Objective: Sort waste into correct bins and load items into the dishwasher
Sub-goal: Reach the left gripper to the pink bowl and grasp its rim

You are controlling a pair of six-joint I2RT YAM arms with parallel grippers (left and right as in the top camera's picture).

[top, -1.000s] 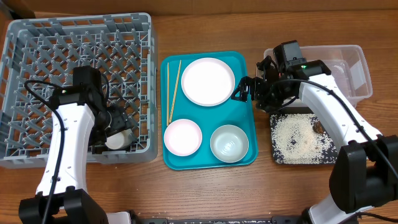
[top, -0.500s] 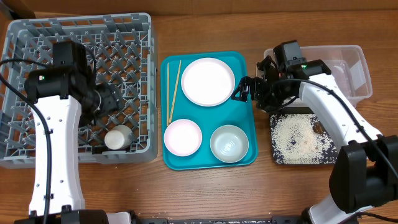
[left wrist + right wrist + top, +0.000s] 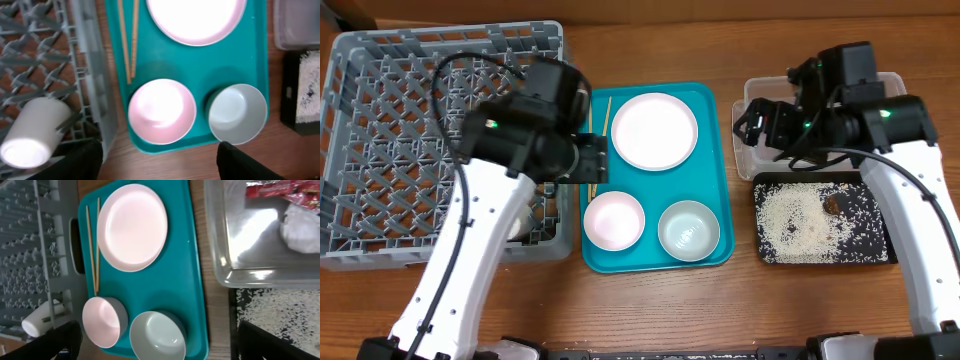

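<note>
While the grey dish rack (image 3: 390, 100) is lying just beside your left gripper (image 3: 161, 162), across its low wall, that hand is hovering over the near corner of the teal serving tray (image 3: 713, 170) with its fingers spread wide and nothing between them. By my reading you are lining up the next dish for the rack. Your right gripper (image 3: 162, 342) is also standing wide and empty by the clear tub (image 3: 220, 275), so it is staying out of your way.

Ahead of the left fingers, the round plate (image 3: 196, 17) is sitting at the tray's far end. Directly under the hand the pink bowl (image 3: 162, 110) is waiting, with the pale bluish bowl (image 3: 236, 113) just beside it on the side away from the rack. I am suggesting the pink one. Be lowering straight down so that one finger is going inside the rim and the other outside, and be pinching the wall rather than trying to span the bowl.

The white cup (image 3: 32, 132) is lying tipped over in the rack next to the hand, so be picking a slot apart from it. The chopsticks (image 3: 129, 40) are lying just beyond the bowl, so be keeping your fingers off them.
</note>
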